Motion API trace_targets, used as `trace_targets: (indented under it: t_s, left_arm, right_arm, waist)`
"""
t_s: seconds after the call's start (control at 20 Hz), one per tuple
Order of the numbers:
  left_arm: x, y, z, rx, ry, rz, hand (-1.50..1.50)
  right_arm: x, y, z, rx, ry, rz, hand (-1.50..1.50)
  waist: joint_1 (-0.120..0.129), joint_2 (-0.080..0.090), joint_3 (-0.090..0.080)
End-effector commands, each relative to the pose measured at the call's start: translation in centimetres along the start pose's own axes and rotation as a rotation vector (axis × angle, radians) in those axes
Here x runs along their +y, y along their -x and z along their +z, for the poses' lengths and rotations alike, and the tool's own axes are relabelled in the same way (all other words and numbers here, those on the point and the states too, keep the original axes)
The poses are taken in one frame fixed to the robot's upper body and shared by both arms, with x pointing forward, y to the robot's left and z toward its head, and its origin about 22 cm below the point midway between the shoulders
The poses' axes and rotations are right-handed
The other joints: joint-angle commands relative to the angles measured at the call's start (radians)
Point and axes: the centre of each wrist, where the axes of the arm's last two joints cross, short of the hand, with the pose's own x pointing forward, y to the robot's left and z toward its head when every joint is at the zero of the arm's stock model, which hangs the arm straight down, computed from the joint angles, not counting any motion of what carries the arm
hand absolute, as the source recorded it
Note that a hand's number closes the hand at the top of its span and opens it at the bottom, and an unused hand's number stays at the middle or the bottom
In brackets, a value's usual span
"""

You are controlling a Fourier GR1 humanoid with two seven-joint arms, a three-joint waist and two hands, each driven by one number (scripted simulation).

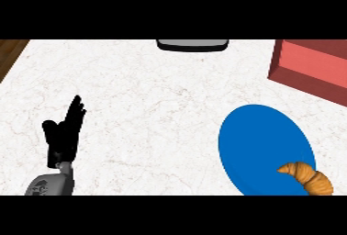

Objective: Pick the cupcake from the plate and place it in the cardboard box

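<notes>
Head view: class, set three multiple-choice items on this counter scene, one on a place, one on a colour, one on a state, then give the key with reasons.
1. Where does the croissant lie?
A. in the red box
B. on the plate's lower right rim
C. beside the left hand

2. What colour is the plate?
A. blue
B. white
C. green

3. How is the left hand?
A. curled round the croissant
B. open, fingers straight
C. pressed on the plate

Key: 1 B, it overlaps the rim there. 2 A, plainly blue. 3 B, it stands empty over the bare counter, apart from everything. The red box sits top right.
</notes>
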Motion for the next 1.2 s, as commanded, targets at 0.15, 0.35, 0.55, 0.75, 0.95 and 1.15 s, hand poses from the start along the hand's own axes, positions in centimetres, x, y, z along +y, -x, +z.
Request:
trace_targets:
  t_s: [0.15,0.35,0.55,0.75,0.95,1.15]
  left_arm:
    - [-0.8,-0.8,-0.2,-0.015,0.012,-0.011,0.0]
    - [-1.6,-0.7,-0.5,-0.029,0.035,-0.003,0.0]
    - [-1.4,-0.4,0.4,-0.035,0.05,0.005,0.0]
    - [-1.1,-1.0,-0.8,-0.034,0.031,-0.003,0.0]
    - [-1.5,-1.2,-1.3,-0.033,0.025,0.015,0.0]
    - [-1.9,0.1,-0.6,-0.01,0.028,0.005,0.0]
  right_arm:
    - [4.3,4.0,-3.2,0.019,-0.007,-0.023,1.5]
    - [6.4,4.8,-3.7,0.048,0.012,0.122,1.5]
    - [5.7,6.2,-4.1,0.184,-0.039,-0.021,-1.5]
    - [6.3,7.7,-3.4,0.149,-0.078,-0.174,-1.5]
    - [6.4,8.8,-2.7,0.053,-0.021,-0.336,-1.5]
    - [6.2,9.2,-2.6,-0.04,0.045,-0.577,-1.5]
  waist:
    - [0.026,0.009,0.002]
    - [0.033,0.014,0.002]
    - [0.053,0.018,0.003]
    - [0.047,0.022,0.004]
    - [0.033,0.021,0.006]
    - [0.024,0.02,0.007]
